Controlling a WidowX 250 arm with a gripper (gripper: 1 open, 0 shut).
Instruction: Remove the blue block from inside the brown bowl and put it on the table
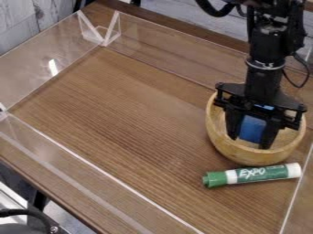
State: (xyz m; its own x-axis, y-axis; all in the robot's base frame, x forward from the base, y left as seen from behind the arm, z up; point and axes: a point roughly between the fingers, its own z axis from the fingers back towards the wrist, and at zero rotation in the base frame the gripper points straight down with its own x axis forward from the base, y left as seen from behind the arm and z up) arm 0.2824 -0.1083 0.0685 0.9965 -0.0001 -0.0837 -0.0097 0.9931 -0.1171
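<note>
Fingers: my fingers [255, 129] were clenched on the blue block [253, 130], one black finger on each long side, pointing straight down from above.
Block position: it hung upright between my fingers, inside the rim of the brown bowl [221, 135]; I could not tell whether its lower end was clear of the bowl floor.
Why held so: a top-down grip suits the thick walls, I judged, leaving no room to come in from the side.
Step in hand: lifting out; placing not yet done.
Counter: brown wood grain with darker streaks [123, 110], bare to the left of the bowl, the likely set-down area.
Nearby: a green-and-white marker [252, 173] lay just in front of the bowl, worth avoiding.
Surroundings: low clear acrylic walls [37, 64] edged the counter; dark cables trailed behind my arm.
</note>
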